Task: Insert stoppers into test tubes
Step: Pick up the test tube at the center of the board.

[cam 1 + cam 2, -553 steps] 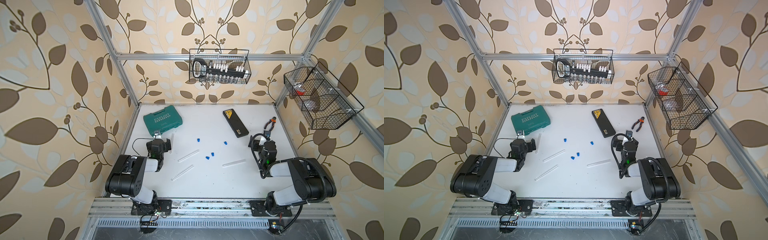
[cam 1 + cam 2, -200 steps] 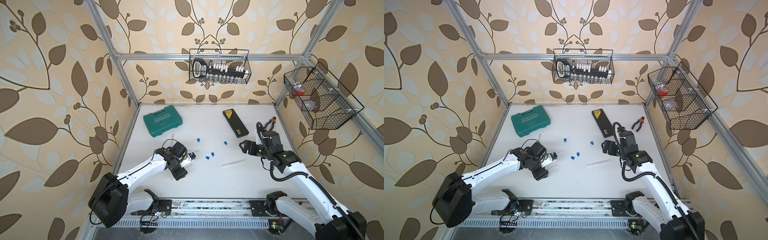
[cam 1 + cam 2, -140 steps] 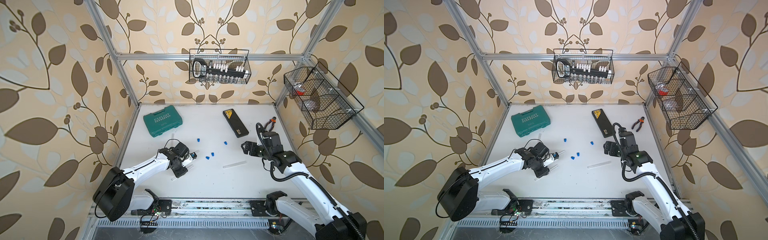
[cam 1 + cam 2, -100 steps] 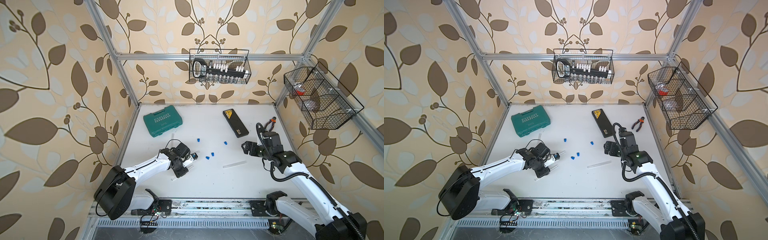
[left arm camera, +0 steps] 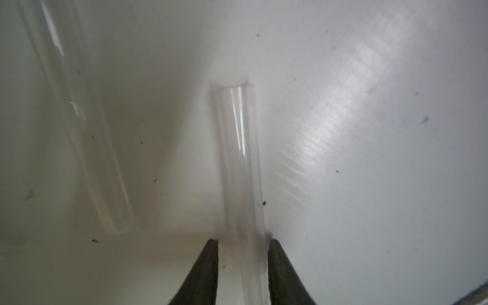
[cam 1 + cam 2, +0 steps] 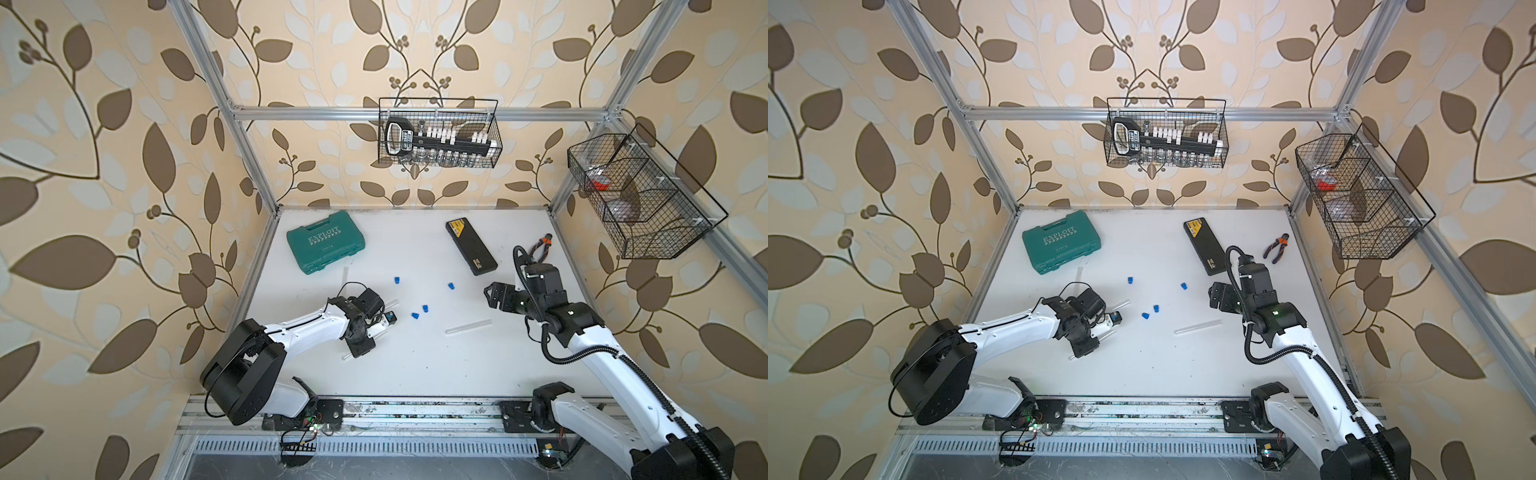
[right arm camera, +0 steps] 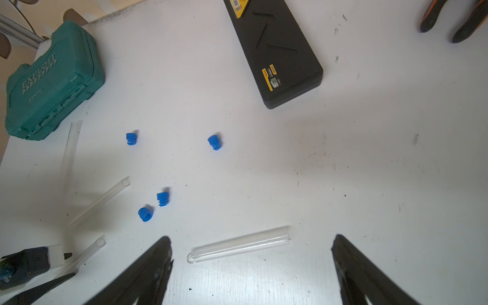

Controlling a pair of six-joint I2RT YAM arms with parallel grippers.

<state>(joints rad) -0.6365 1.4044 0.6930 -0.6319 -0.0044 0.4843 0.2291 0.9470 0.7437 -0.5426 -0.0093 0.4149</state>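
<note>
Since the earliest view, both arms have unfolded from beside their bases and reached out over the white table. Over the last second they have barely shifted, though the left gripper's fingers have drawn closer together. The tubes and stoppers lie where they lay before.

The left gripper is down at the table's left front. Its fingers stand close on either side of a clear test tube that lies flat. One finger sits against the tube's wall and a thin gap shows at the other, so the fingers are slightly apart and not clamped. The tube's open end points away from the wrist. A second tube lies just beside it at a slight angle, not touching it.

The right gripper hangs above the table's right half, fingers spread wide, holding and touching nothing. A third tube lies flat on the table below, showing between the two fingers in the wrist view.

Four blue stoppers lie loose mid-table between the two grippers. Two are close together and two are farther back, each apart from every tube. A fourth tube lies just in front of a green case. A black case lies toward the back right, with pliers near the right edge.
</note>
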